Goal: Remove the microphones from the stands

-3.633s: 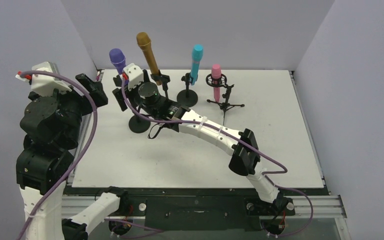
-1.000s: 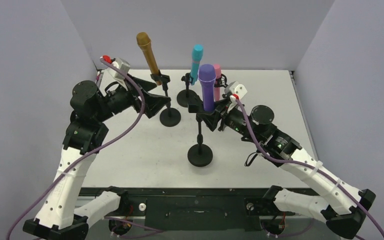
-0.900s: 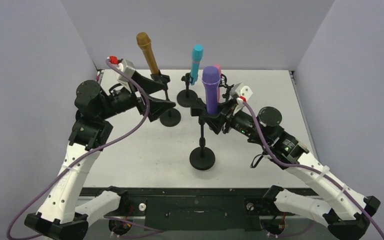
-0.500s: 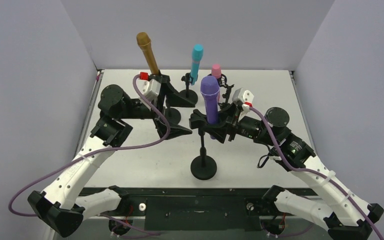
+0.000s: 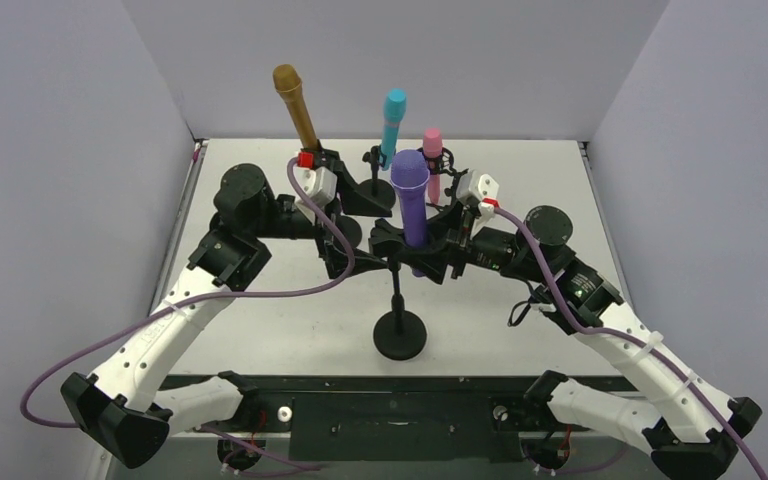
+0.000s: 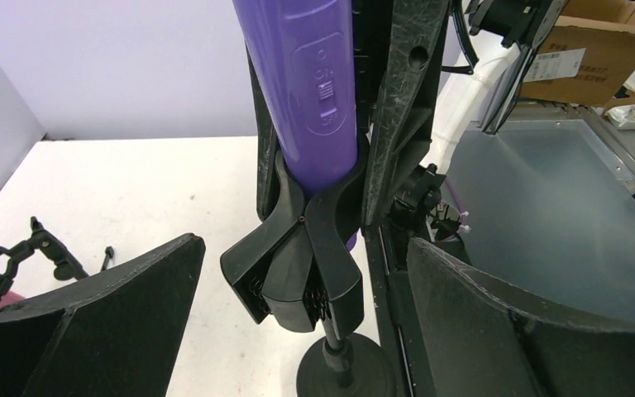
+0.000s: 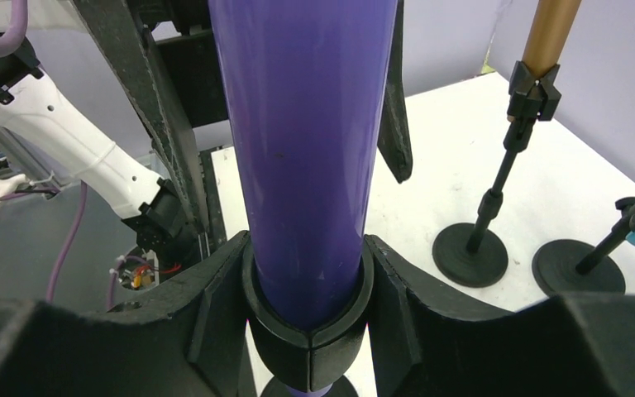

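Observation:
The purple microphone [image 5: 408, 195] stands upright in the black clip [image 5: 392, 243] of its stand, whose round base [image 5: 400, 335] sits near the table's front middle. My right gripper [image 5: 432, 250] is shut on the clip from the right. In the right wrist view its fingers [image 7: 207, 314] press both sides of the clip [image 7: 307, 335] around the microphone [image 7: 302, 141]. My left gripper [image 5: 363, 232] is open on the left. In the left wrist view its gripper [image 6: 304, 241] has its fingers [image 6: 91, 322] wide apart, with the clip [image 6: 314, 265] between them, untouched, under the microphone [image 6: 310, 91].
A gold microphone [image 5: 295, 100] on a stand, a teal microphone [image 5: 393, 118] on a round-base stand and a pink microphone [image 5: 432, 150] on a tripod stand behind. The right wrist view shows the gold one's stand [image 7: 496, 194] and the teal one's base [image 7: 579, 266].
The purple microphone's stand has gone from the back left to the front middle, held by my right gripper. My left gripper has swung right and now brackets the clip.

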Available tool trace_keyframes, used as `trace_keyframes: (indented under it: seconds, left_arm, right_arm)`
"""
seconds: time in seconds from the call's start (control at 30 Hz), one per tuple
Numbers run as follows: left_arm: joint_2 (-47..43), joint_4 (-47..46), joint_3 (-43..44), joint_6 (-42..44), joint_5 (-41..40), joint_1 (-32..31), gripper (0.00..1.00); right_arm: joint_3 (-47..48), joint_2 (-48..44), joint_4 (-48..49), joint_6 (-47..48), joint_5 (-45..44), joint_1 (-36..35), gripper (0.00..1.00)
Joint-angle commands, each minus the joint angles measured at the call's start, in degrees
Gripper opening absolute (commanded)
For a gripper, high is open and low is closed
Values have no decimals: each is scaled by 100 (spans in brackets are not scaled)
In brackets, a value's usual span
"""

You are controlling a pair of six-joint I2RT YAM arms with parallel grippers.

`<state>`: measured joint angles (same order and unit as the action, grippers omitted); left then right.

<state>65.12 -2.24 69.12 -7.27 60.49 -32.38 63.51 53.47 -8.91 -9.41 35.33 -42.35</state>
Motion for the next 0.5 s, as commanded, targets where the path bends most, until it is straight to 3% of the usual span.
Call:
trace_keyframes:
  seconds: [0.0,0.23,0.47]
  left_arm:
    - [-37,382,13,411,-27,52,92]
    - [-48,568,-63,479,-69,84,87]
    - [-180,455,-372,516,-797,100,77]
  right_arm:
    - [116,55,1290,82,228,59,0]
    - [-114,152,1867,10,333,103,0]
    - [-552,402,2244,275,386,326,0]
